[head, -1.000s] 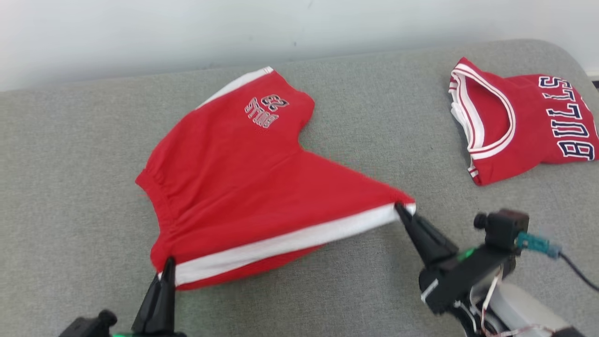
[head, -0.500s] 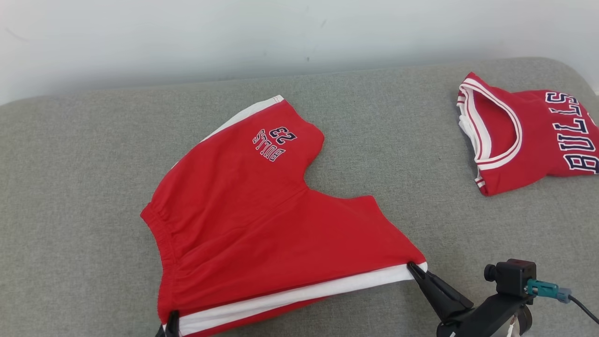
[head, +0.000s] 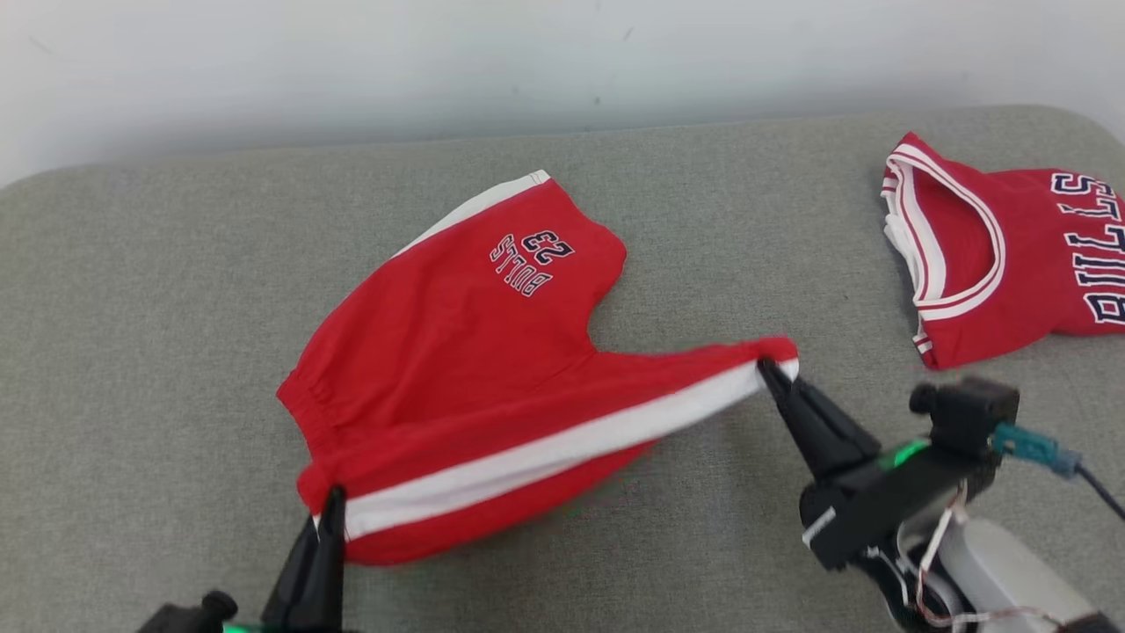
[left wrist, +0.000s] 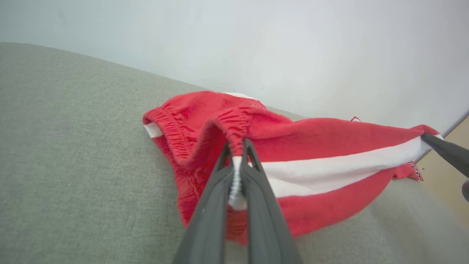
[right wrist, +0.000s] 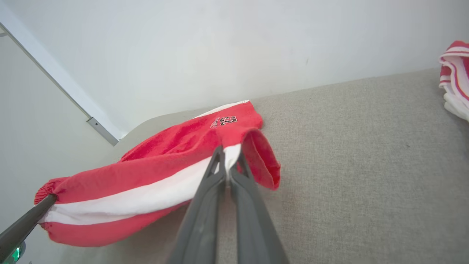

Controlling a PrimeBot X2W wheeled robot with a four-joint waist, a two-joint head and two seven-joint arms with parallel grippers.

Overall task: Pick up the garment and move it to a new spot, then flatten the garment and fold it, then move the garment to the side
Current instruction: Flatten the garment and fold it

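Now holds the red shorts over the middle of the grey sofa by the white-striped near edge, with left gripper pinched shut on the waistband end and right gripper clamped on the leg-hem corner. Has lifted that edge and swung it toward the far leg since half a second ago. Reads as the fold begun, well clear of the jersey at far right.

On my head feed I see a red jersey lying at the far right of the grey upholstered surface. Its white-trimmed neck opening faces left, and dark "BULLS" lettering runs down its right side. A plain white wall rises behind. My left wrist feed catches a patch of tan floor past the surface's edge.
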